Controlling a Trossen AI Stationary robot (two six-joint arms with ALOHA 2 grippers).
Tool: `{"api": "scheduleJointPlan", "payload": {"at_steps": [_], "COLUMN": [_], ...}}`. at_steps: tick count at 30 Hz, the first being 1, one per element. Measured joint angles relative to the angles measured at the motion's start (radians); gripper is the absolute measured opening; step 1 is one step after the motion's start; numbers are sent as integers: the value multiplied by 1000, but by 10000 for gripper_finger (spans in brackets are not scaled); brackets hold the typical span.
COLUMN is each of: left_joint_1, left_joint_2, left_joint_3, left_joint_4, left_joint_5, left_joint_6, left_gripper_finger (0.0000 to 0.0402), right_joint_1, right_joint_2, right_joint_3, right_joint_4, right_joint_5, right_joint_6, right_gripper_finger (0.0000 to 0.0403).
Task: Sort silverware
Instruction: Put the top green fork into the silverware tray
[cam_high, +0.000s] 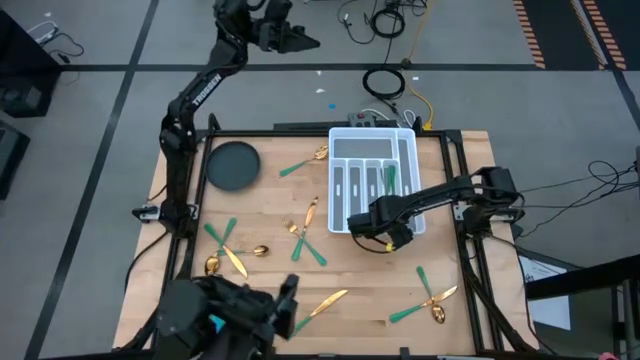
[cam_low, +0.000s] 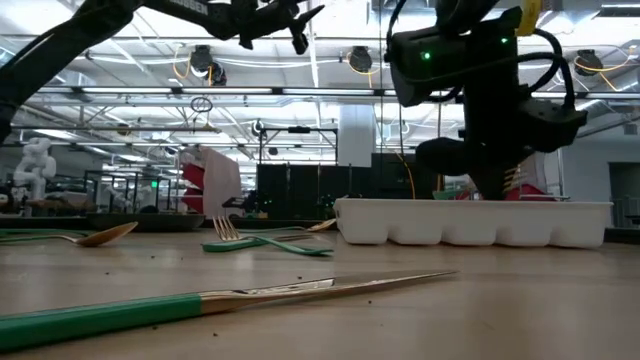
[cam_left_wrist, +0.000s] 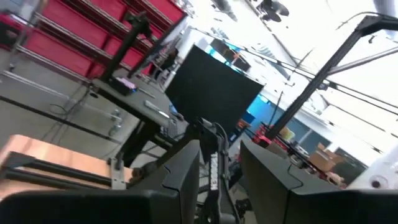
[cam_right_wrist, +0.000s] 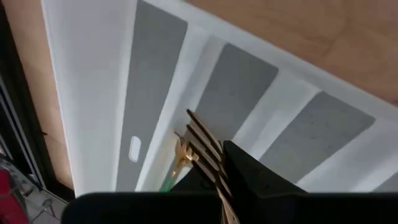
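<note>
From above, the right gripper (cam_high: 360, 225) hangs over the near end of the white compartmented tray (cam_high: 405, 140), its fingers clamped on a gold fork. The left gripper (cam_high: 300, 40) is raised well beyond the table's far edge, fingers apart and holding nothing. Loose silverware (cam_high: 300, 238) lies scattered across the wooden table (cam_high: 270, 200), with a dark round bowl (cam_high: 233, 165) at the far left.

At table height, a green-handled knife (cam_low: 200, 303) lies nearest the camera, a fork (cam_low: 262, 241) and a spoon (cam_low: 75, 238) lie farther back, and the tray (cam_low: 470, 222) sits at right.

The left wrist view shows the room and part of the table beyond its parted fingers (cam_left_wrist: 186, 174).

The right wrist view shows the held fork (cam_right_wrist: 205, 152), tines pointing over the tray's compartments (cam_right_wrist: 155, 87).
</note>
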Motion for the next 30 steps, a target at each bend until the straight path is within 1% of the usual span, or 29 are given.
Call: {"api": "scheduleJointPlan", "payload": {"at_steps": [5, 16, 19, 23, 30], "left_joint_1": [48, 58, 58, 57, 57], "left_joint_2": [0, 0, 0, 0, 0], "left_joint_3": [0, 0, 0, 0, 0], "left_joint_4": [28, 26, 27, 27, 27], "left_joint_5": [-46, -56, -56, -56, -56], "left_joint_6": [-9, -10, -10, -10, -9], "left_gripper_finger": [123, 123, 123, 123, 123], "right_joint_1": [-34, -135, -142, -142, -142], "right_joint_2": [12, 12, 12, 12, 44], "right_joint_3": [0, 0, 0, 0, 0], "right_joint_4": [-5, -52, -64, -63, -65], "right_joint_5": [1, 2, -6, -54, -55], "right_joint_6": [7, 17, 13, 12, 23], "right_gripper_finger": [0, 0, 0, 0, 0]}}
